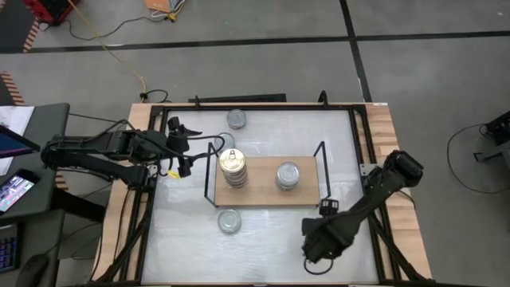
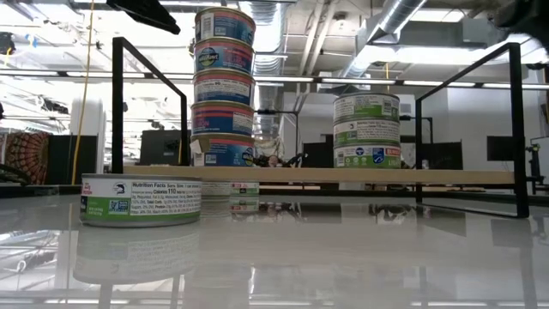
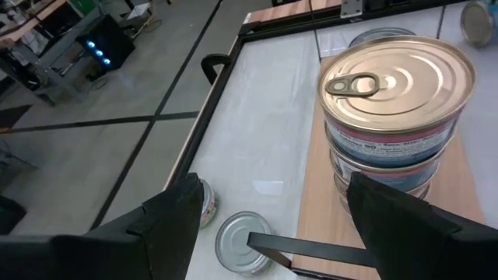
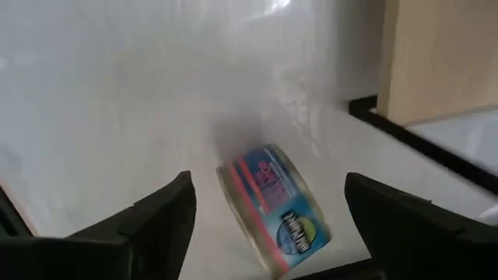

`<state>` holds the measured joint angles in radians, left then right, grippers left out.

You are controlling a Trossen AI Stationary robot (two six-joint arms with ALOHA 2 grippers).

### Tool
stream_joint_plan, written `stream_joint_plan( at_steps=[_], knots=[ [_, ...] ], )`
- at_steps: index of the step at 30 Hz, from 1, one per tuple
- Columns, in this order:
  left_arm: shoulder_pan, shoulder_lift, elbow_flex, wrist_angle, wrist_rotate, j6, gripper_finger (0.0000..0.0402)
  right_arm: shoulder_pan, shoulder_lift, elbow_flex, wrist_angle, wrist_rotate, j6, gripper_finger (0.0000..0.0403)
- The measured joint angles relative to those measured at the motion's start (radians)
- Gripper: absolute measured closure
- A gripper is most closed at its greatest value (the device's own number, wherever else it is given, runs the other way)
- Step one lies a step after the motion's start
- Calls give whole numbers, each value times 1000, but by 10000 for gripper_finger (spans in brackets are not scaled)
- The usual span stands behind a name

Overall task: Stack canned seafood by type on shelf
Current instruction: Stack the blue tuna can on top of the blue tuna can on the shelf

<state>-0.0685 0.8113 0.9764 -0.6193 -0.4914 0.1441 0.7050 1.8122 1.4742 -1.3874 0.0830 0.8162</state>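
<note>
The wooden shelf [image 1: 263, 191] holds a stack of several gold-lidded, blue-label tins [image 1: 233, 167] [image 2: 223, 86] and a stack of three silver-lidded, green-label tins [image 1: 288, 175] [image 2: 366, 130]. My left gripper [image 1: 187, 147] is open and empty beside the shelf's left end, facing the gold-lid stack [image 3: 397, 78]. My right gripper [image 1: 315, 243] is open near the table's front right. A blue-and-red tin [image 4: 276, 206] lies tipped on its edge on the table between its fingers, touching neither. This tin is hidden under the arm in the high view.
Two loose silver-lidded tins lie on the table beyond the shelf. Another, with a green label [image 1: 229, 221] [image 2: 141, 199], lies in front of the shelf. Black wire frames [image 1: 322, 171] rise at the shelf's short ends. Black rails [image 1: 255, 104] border the table.
</note>
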Motion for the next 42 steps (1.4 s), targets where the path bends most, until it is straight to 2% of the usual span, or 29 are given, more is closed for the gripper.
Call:
stream_joint_plan(
  at_steps=[7, 16, 30, 37, 42],
  knots=[
    [0, 0, 0, -14, 19, 8, 100, -68, 0, 0, 1, -127, -202, 44],
    [0, 0, 0, -31, 45, 6, 100, -67, 8, -16, -16, -139, -495, 46],
    [0, 0, 0, -43, 43, -8, 100, -15, 8, -147, -17, -132, -656, 75],
    [0, 0, 0, -44, 42, -10, 100, -4, 8, -190, 15, -127, -660, 78],
    [0, 0, 0, -45, 42, -10, 100, -1, 8, -191, 70, -121, -660, 111]
  ],
)
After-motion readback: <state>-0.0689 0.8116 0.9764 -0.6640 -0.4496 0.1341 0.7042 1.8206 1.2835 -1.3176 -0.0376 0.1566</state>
